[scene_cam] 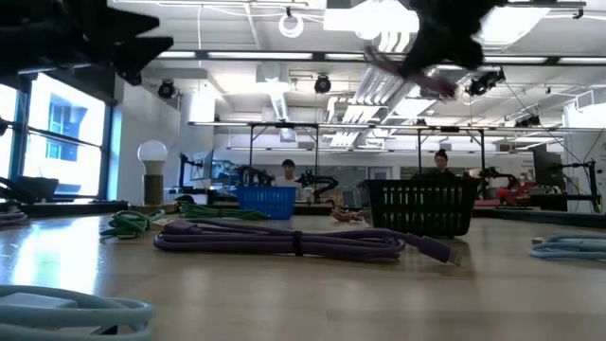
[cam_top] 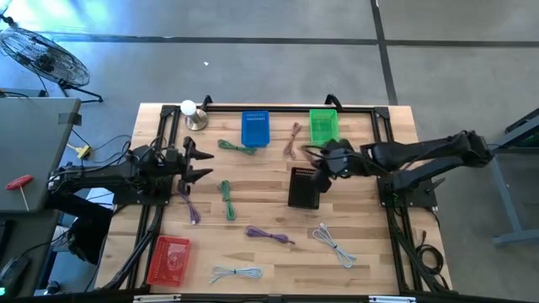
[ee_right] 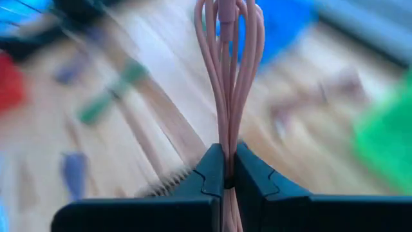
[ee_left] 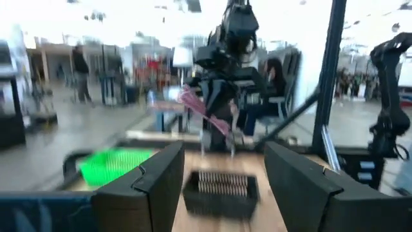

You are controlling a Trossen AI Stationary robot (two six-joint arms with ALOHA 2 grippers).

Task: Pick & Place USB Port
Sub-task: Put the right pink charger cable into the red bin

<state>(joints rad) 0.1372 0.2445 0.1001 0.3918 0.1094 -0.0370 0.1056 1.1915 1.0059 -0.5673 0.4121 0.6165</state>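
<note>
My right gripper (cam_top: 324,162) is shut on a bundled pink USB cable (ee_right: 226,58) and hovers over the far edge of the black basket (cam_top: 304,187). In the left wrist view that cable (ee_left: 205,111) hangs under the right gripper, above the black basket (ee_left: 221,192). In the low view the right gripper (scene_cam: 428,49) is high above the basket (scene_cam: 421,207). My left gripper (cam_top: 199,165) is open over the table's left part, touches nothing and faces the right arm. A second pink cable (cam_top: 293,139) lies flat on the wood by the green basket (cam_top: 323,126). My right gripper pinches the pink cable bundle (ee_right: 226,169) between its two fingers (ee_right: 209,174); several strands run side by side through the gap. The fingers come from the table's right side. The bundle is lifted clear and droops below the gripper (scene_cam: 409,78), above the black basket.
A blue basket (cam_top: 254,128) stands at the far edge and a red one (cam_top: 168,259) at the near left. Green (cam_top: 226,200), purple (cam_top: 269,236) and pale (cam_top: 335,246) cable bundles lie scattered on the wood. A white lamp (cam_top: 192,114) stands at the far left corner.
</note>
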